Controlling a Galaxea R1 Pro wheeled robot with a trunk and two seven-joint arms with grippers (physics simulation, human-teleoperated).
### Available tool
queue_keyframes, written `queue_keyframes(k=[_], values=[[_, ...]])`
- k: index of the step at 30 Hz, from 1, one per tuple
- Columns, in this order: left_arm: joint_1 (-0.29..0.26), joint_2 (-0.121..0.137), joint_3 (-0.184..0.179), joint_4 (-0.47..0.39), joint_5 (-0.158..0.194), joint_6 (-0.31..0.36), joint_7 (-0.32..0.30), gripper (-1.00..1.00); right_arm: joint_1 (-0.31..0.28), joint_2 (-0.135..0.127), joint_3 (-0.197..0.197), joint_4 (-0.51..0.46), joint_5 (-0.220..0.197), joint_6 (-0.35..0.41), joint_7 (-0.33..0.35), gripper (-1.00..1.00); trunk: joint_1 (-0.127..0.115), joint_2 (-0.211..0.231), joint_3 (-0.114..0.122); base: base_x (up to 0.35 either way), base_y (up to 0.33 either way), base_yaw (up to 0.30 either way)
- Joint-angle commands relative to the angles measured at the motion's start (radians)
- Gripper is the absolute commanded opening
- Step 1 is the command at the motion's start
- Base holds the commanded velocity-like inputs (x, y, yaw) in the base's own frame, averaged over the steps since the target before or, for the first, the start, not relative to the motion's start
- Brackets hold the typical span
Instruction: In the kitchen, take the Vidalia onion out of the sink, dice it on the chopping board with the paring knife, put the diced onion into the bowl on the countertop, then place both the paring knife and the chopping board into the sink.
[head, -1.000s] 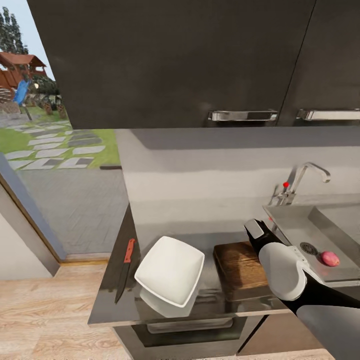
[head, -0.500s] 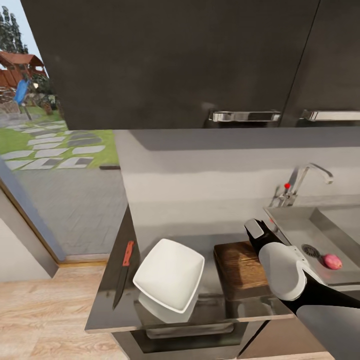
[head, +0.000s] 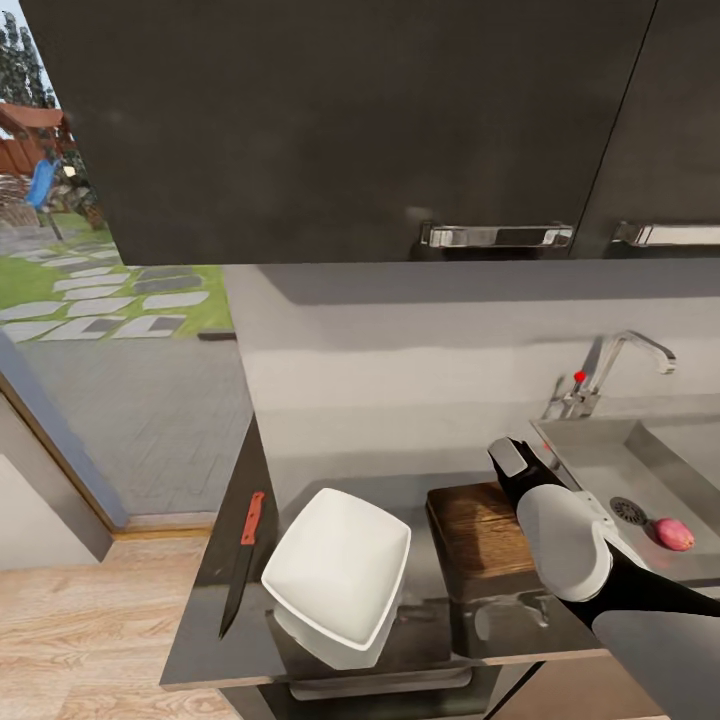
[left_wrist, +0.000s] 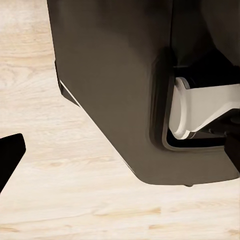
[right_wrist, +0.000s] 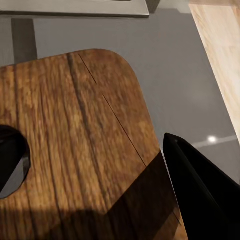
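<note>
The right gripper (head: 512, 462) hovers spread over the dark-brown wooden chopping board (head: 480, 530); it should swing toward the pink onion (head: 675, 534) in the grey steel sink (head: 640, 470), approaching from above.

grained wooden chopping board (right_wrist: 75, 130), glossy countertop (head: 330, 480)

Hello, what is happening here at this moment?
A two-armed robot stands at a kitchen countertop. Its right gripper hangs over the chopping board and holds nothing. The onion lies in the sink near the drain, so nothing is cut yet. The paring knife lies at the counter's left end, and the white bowl sits between knife and board. The left wrist view shows the robot's own base and the floor.
</note>
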Motion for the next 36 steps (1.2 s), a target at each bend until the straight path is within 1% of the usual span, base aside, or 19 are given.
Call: queue_keyframes(k=[1, 4, 5, 19, 25, 27, 29, 30, 31, 32, 33, 34, 36], values=[[0.0, 0.0, -0.003, 0.0, 0.001, -0.004, -0.001, 1.0, -0.001, 0.0, 0.002, -0.001, -0.005, -0.01, -0.002, -1.0, 0.001, -0.002, -0.002, 0.001, 0.0, 0.0], [0.0, 0.0, -0.003, 0.0, 0.001, -0.004, -0.001, 1.0, -0.001, 0.001, 0.002, -0.001, -0.006, -0.01, -0.001, -1.0, 0.001, -0.002, -0.002, 0.0, 0.0, 0.0], [0.0, 0.0, -0.003, 0.0, 0.001, -0.004, -0.001, 1.0, -0.001, 0.001, 0.002, -0.001, -0.006, -0.01, -0.001, 1.0, 0.001, -0.002, -0.002, 0.0, 0.0, 0.0], [0.0, 0.0, -0.003, 0.0, 0.001, -0.004, -0.001, 1.0, -0.001, 0.006, 0.001, -0.005, -0.005, -0.011, -0.003, 1.0, 0.001, -0.002, -0.002, 0.0, 0.0, 0.0], [0.0, 0.0, -0.003, 0.0, 0.001, -0.004, -0.001, 1.0, -0.001, 0.012, 0.003, -0.024, -0.005, -0.011, -0.031, 1.0, 0.001, -0.002, -0.002, 0.0, 0.0, 0.0], [0.0, 0.0, -0.003, 0.0, 0.001, -0.004, -0.001, 1.0, 0.0, 0.018, 0.004, -0.045, -0.004, -0.009, -0.045, 1.0, 0.001, -0.002, -0.002, 0.0, 0.0, 0.0], [0.0, 0.0, -0.003, 0.0, 0.0, -0.004, -0.001, 1.0, -0.001, 0.031, 0.005, -0.079, -0.003, -0.005, -0.056, 1.0, 0.001, -0.002, -0.002, 0.0, 0.0, 0.0], [0.0, 0.0, -0.003, 0.0, 0.0, -0.004, 0.0, 1.0, -0.001, 0.084, 0.011, -0.194, 0.001, 0.036, -0.067, 1.0, 0.001, -0.002, -0.002, 0.0, 0.0, 0.0], [0.0, 0.0, -0.002, 0.0, 0.0, -0.004, 0.0, 1.0, -0.001, 0.096, 0.017, -0.218, 0.002, 0.051, -0.068, 1.0, 0.001, -0.002, -0.002, 0.0, 0.0, 0.0], [0.0, 0.0, -0.002, -0.001, 0.0, -0.004, 0.0, 1.0, 0.0, 0.117, 0.035, -0.271, 0.004, 0.086, -0.07, 1.0, 0.001, -0.002, -0.002, 0.0, 0.0, 0.0], [0.0, 0.0, -0.002, -0.001, 0.0, -0.004, 0.0, 1.0, -0.001, 0.117, 0.049, -0.298, 0.004, 0.106, -0.07, 1.0, 0.001, -0.002, -0.002, 0.0, 0.0, 0.0], [0.0, 0.0, -0.002, -0.001, 0.0, -0.004, 0.0, 1.0, -0.001, 0.117, 0.082, -0.355, 0.004, 0.145, -0.071, 1.0, 0.001, -0.002, -0.002, 0.0, 0.0, 0.0], [0.0, 0.0, -0.002, -0.001, 0.0, -0.004, 0.0, 1.0, -0.001, 0.117, 0.117, -0.407, 0.003, 0.181, -0.071, 1.0, 0.001, -0.002, -0.002, 0.0, 0.0, 0.0]])
